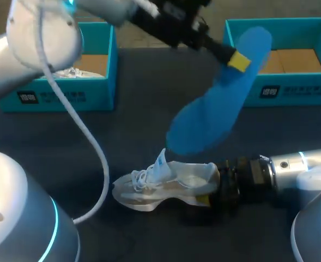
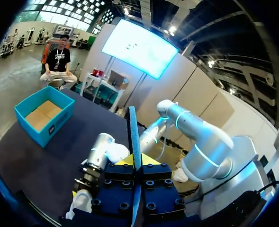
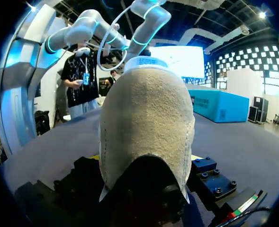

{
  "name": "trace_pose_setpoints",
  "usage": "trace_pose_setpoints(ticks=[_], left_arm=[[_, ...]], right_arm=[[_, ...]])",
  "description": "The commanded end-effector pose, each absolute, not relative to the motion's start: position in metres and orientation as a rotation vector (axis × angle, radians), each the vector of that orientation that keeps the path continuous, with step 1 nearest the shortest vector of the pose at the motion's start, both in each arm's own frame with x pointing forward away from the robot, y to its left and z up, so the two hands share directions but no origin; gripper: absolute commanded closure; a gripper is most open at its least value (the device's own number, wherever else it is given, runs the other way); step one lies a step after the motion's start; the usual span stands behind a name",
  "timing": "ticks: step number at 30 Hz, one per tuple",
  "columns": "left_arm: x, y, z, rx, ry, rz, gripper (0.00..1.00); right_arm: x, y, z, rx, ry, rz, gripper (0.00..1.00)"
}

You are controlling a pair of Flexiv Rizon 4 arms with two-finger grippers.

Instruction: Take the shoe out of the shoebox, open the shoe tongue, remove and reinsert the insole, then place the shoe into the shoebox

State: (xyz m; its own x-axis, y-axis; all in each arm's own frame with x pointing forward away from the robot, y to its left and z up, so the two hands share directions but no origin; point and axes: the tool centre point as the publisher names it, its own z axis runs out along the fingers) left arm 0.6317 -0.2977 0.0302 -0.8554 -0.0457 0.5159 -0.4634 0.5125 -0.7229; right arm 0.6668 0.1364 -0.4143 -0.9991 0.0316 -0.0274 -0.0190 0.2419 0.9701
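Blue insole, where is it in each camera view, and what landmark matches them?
Head view: the blue insole hangs right of centre, above the shoe, in the left gripper.
Left wrist view: it stands edge-on between that gripper's fingers, the shoe under it.
Right wrist view: not in it; the shoe's heel fills it.
Shared landmark: the shoe.

Left tool (image 1: 239, 61) aloft, right tool (image 1: 205, 197) low

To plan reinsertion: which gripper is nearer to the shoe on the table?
Right. The right gripper clamps the shoe at its heel; the left gripper holds the blue insole above it.
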Motion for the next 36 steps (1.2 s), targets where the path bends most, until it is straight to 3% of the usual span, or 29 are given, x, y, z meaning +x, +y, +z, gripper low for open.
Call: trace_pose_setpoints(ticks=[1,19,36], left_arm=[[0.636,-0.287,0.032,0.409,-2.315,1.297,1.0],[0.636,-0.287,0.032,0.409,-2.315,1.297,1.0],[0.594,-0.205,0.085,0.452,-2.132,1.584,1.0]], right_arm=[[0.666,0.137,-0.413,0.014,2.449,1.902,1.0],[0.666,0.137,-0.413,0.014,2.449,1.902,1.0],[0.666,0.137,-0.413,0.014,2.449,1.902,1.0]])
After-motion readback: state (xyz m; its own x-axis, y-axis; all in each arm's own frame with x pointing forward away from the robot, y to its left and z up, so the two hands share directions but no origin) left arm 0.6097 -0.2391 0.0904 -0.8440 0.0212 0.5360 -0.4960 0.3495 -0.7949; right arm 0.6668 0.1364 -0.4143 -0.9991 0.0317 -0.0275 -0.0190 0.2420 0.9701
